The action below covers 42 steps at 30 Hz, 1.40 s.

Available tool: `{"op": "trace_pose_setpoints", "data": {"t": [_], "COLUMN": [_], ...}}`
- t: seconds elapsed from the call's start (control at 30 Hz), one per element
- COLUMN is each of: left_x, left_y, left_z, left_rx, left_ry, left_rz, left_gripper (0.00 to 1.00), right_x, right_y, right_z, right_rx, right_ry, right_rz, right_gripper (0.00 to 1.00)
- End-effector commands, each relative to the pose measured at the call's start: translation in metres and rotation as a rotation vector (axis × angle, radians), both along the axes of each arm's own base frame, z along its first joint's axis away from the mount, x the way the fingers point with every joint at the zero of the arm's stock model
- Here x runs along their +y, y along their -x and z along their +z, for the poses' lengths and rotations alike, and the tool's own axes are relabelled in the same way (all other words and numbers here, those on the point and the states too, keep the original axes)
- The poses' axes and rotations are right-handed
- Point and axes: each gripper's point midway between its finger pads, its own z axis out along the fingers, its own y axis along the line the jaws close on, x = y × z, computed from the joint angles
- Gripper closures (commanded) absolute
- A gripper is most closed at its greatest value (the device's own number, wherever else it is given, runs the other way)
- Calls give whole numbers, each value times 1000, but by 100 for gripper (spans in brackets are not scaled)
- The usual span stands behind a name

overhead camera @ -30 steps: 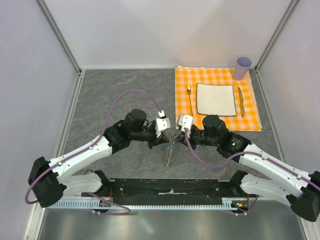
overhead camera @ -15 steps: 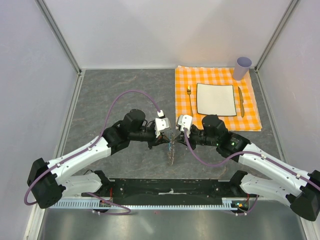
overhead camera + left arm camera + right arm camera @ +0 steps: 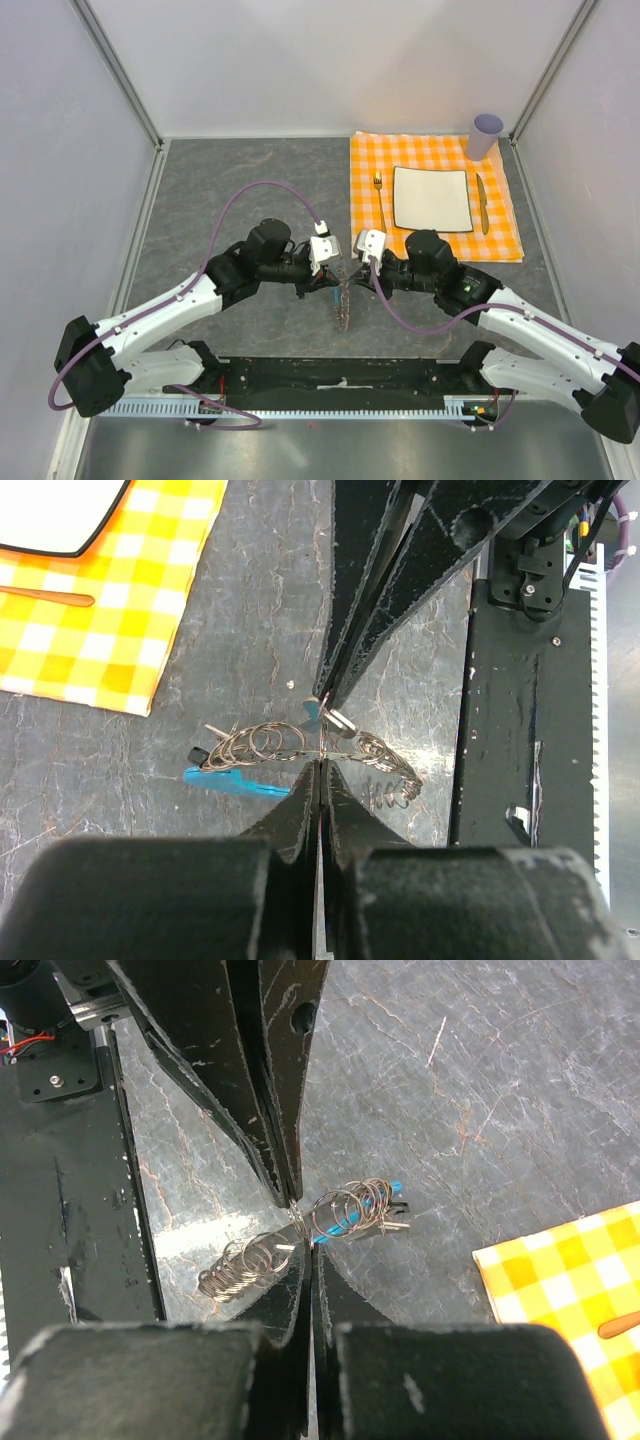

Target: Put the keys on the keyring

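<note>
Two-sided clamp: keyring [image 3: 262, 744] between left tool [image 3: 320, 770], right tool [image 3: 311, 1250].

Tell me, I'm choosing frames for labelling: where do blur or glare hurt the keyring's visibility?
Top external: even light, keyring too small to resolve. Left wrist: keyring sharp, own near fingers blurred. Right wrist: glare on the table beside it, fingers blurred.

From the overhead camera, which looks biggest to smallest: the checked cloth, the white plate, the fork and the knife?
1. Checked cloth
2. White plate
3. Fork and knife: they look about the same length, so I won't rank one above the other.
</note>
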Motion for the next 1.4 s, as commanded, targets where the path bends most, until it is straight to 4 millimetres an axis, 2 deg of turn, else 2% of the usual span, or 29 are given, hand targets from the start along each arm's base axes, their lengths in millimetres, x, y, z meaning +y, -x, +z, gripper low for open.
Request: {"op": "trace_pose_setpoints", "data": {"t": [0.0,0.6,1.37], "left_x": [-6,-6,-6], "left_y": [-4,-5,-3], "left_z": [22,23,24], "left_rx": [-45,-47,-50], "left_ry": [67,73,79], "left_rz": [11,19,7], "left_gripper": [98,98,98], "right_x": [3,7,5], "right_y": [1,5,-1], "right_z": [17,14,12], "right_rx": [-47,-30,-40], "right_ry": [-57,-57,-47], "right_rz": [13,43,7], "right_gripper": [100,100,100]}}
